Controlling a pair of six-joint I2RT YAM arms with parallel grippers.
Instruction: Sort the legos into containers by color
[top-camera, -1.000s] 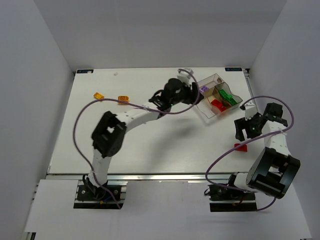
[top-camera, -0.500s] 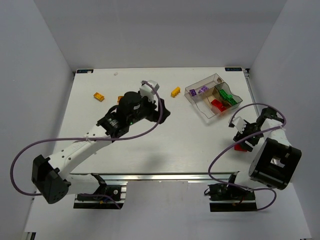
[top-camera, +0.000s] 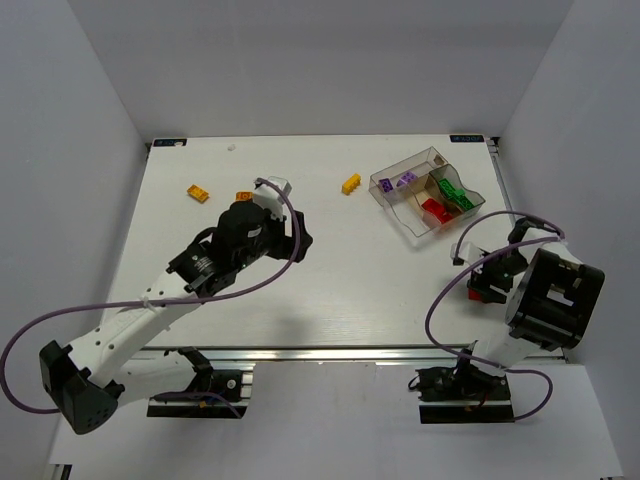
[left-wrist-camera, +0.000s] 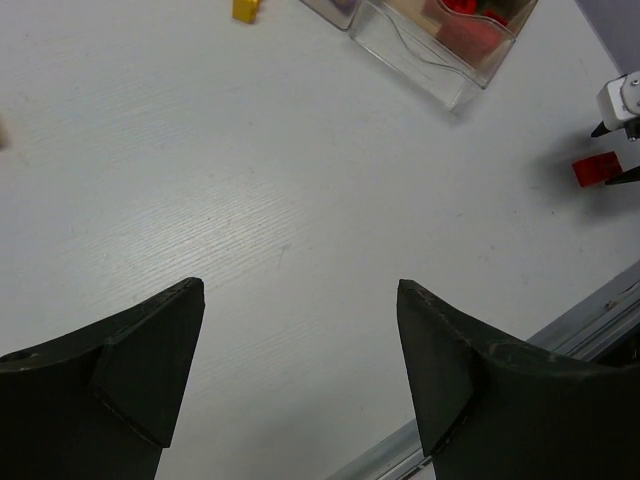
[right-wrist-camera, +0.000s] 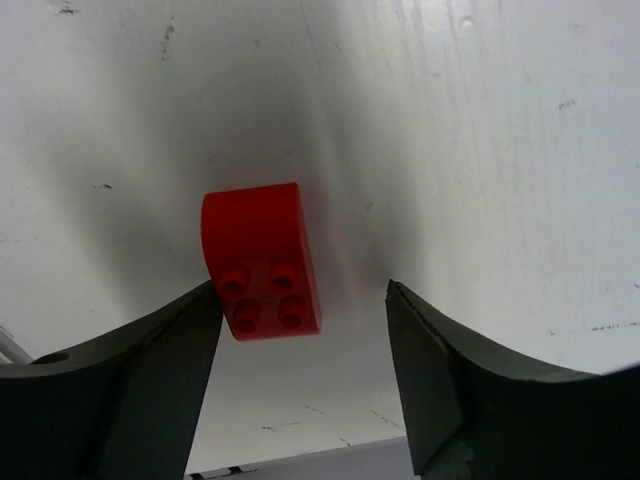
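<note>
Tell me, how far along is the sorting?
Purple bricks, green bricks and red bricks sit in separate compartments of the clear box. The right end effector is open around a loose red brick. Unsorted: a yellow brick near the box and two orange ones; the left end effector is open, empty.

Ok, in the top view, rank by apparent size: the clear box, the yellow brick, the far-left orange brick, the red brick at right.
1. The clear box, by far the largest.
2. The yellow brick and the orange brick: alike, no ranking.
The red brick is partly hidden under the right end effector, so unsure.
</note>
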